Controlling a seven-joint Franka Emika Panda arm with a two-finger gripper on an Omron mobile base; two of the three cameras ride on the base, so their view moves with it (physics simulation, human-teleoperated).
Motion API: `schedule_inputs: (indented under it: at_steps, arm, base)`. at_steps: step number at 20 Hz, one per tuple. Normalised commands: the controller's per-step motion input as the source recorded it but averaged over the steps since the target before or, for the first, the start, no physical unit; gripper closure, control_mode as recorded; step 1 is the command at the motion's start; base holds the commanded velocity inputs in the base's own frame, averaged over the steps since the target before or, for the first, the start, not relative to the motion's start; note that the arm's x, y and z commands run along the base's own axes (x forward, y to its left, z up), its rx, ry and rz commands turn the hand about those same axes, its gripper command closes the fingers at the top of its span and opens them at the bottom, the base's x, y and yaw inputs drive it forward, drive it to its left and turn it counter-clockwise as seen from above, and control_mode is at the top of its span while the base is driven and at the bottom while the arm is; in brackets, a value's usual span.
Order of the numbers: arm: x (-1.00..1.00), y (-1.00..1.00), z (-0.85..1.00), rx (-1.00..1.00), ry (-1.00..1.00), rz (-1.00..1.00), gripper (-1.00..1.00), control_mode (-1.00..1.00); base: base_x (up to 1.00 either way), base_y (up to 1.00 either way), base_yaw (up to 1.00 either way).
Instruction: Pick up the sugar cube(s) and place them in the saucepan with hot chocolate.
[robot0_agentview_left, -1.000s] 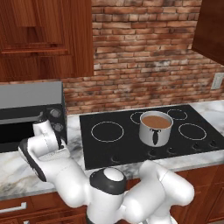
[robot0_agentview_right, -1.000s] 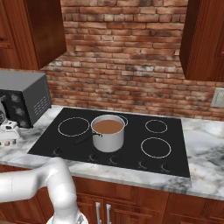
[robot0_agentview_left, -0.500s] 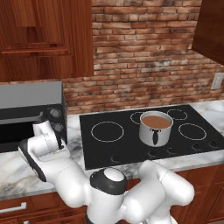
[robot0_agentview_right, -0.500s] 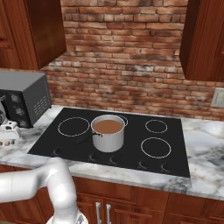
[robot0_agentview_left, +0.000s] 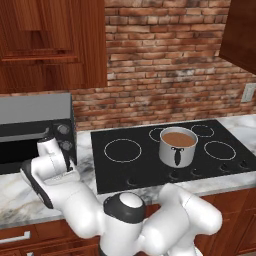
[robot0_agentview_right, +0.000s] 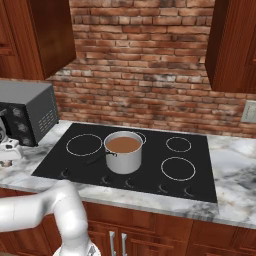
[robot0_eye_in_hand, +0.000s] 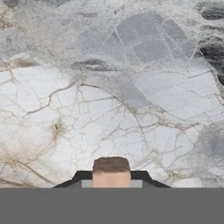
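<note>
My gripper (robot0_eye_in_hand: 111, 183) is hanging over the veined marble counter (robot0_eye_in_hand: 131, 100) beside the microwave (robot0_agentview_left: 30, 130); its tips are cut off by the bottom edge of the hand view, with a small tan-topped block, seemingly the sugar cube (robot0_eye_in_hand: 111, 173), sitting squarely between them, so they look closed on it, though the contact is hard to make out. From the right base camera the fingertips show just below my own white hand. The steel saucepan (robot0_agentview_left: 177, 147), cylindrical, black-handled, filled with brown liquid, is standing well apart on the glossy black cooktop (robot0_agentview_right: 150, 165).
</note>
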Motion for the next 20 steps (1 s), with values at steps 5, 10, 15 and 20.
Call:
schedule_inputs:
  at_steps: [5, 10, 15, 20]
  arm:
    - [-0.16, -0.20, 0.00, 0.00, -0.01, 0.00, 1.00, -1.00]
    - [-0.62, -0.75, 0.14, 0.00, -0.18, 0.00, 1.00, -1.00]
    - [-0.86, -0.68, 0.41, 0.00, -0.23, -0.05, 1.00, -1.00]
    - [-0.69, -0.56, 0.69, 0.00, -0.19, -0.07, 1.00, -1.00]
  base:
    - [0.00, 0.00, 0.00]
    - [0.00, 0.00, 0.00]
    - [0.00, 0.00, 0.00]
    - [0.00, 0.00, 0.00]
